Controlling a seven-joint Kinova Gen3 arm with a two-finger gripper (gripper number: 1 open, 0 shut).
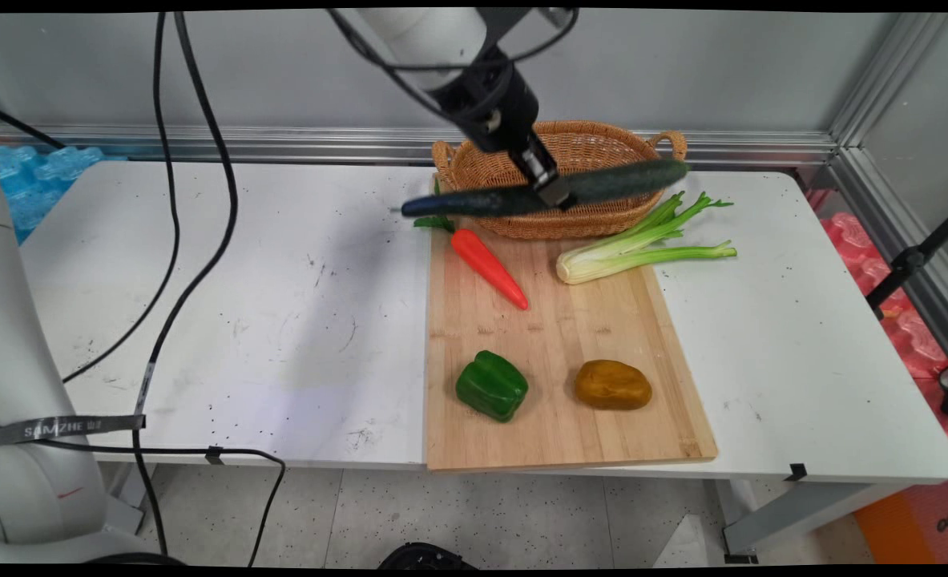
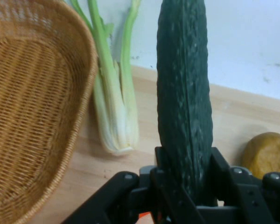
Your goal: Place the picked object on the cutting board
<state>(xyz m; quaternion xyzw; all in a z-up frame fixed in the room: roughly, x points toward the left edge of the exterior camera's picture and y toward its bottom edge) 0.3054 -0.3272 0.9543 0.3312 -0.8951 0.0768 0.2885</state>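
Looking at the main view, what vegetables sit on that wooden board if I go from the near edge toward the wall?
Green pepper and potato lie nearest, about level with each other, then carrot, then celery, whose leafy end runs off the cutting board. Beyond them the gripper holds a cucumber in front of the basket.

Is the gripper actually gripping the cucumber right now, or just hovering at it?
Touching. The hand view shows the gripper with a finger pressed against each side of the cucumber; in the main view the cucumber hangs from it in front of the basket.
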